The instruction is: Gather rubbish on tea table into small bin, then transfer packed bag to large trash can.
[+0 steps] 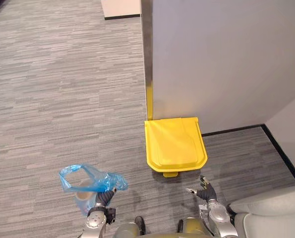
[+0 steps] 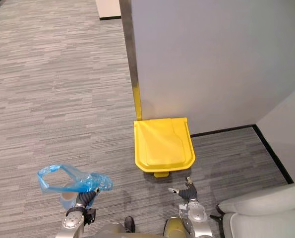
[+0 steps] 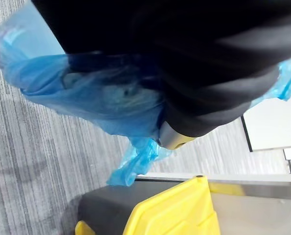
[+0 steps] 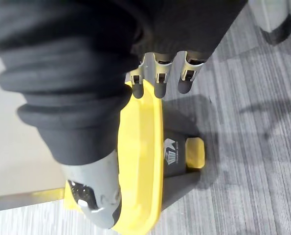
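Bag (image 1: 90, 181) gripped, left hand (image 1: 103, 197); wrist views: bin (image 4: 179, 176) dark-bodied.

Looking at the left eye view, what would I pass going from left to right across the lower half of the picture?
Blue bag, gripped from below by the robot's left hand → yellow bin with its lid shut → pale cushioned seat in the corner.

Blue plastic bag (image 1: 90, 182): translucent, crumpled, mouth gaping, something pale inside, held off the carpet (image 1: 48, 99) by the left robot hand (image 1: 102, 198). Trash can (image 4: 177, 152): dark body, yellow lid (image 1: 174, 144) closed, yellow pedal (image 1: 170, 174), against the grey wall (image 1: 226, 59), well apart from bag.
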